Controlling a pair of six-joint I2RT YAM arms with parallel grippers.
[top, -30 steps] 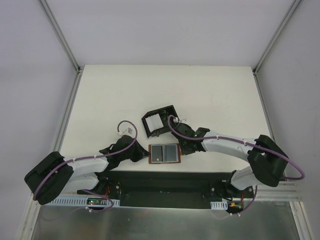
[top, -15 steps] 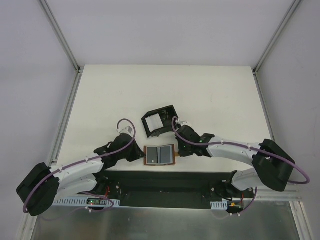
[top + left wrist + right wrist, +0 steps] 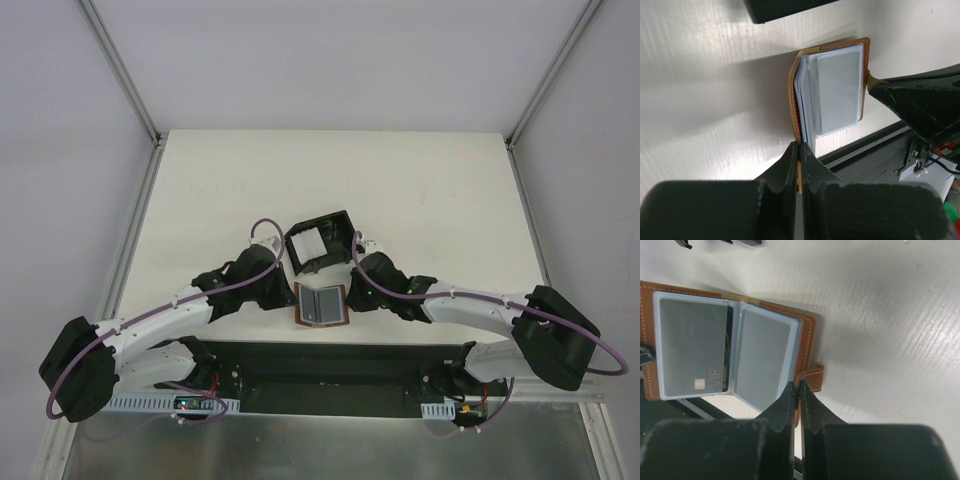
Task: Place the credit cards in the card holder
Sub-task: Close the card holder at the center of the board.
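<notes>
A brown leather wallet [image 3: 321, 304] lies half open near the table's front edge, its two halves raised in a shallow V. The credit cards sit in its clear sleeves: a grey one marked VIP [image 3: 692, 352] and a pale one [image 3: 762, 357]. My left gripper [image 3: 800, 150] is shut on the wallet's left cover edge [image 3: 794, 95]. On the right cover edge, beside the strap [image 3: 812, 375], my right gripper [image 3: 799, 387] is also shut. Just behind the wallet stands the black card holder [image 3: 335, 225], with white cards [image 3: 311, 241] inside.
A black base rail [image 3: 330, 365] runs along the table's near edge right below the wallet. Metal frame posts [image 3: 140, 200] border the white table [image 3: 420, 190] on both sides. Both forearms converge on the wallet from left and right.
The wallet lay flat and wide a second ago; its halves now tilt up toward each other. The left gripper rose and turned, and the right gripper closed on the right edge.
</notes>
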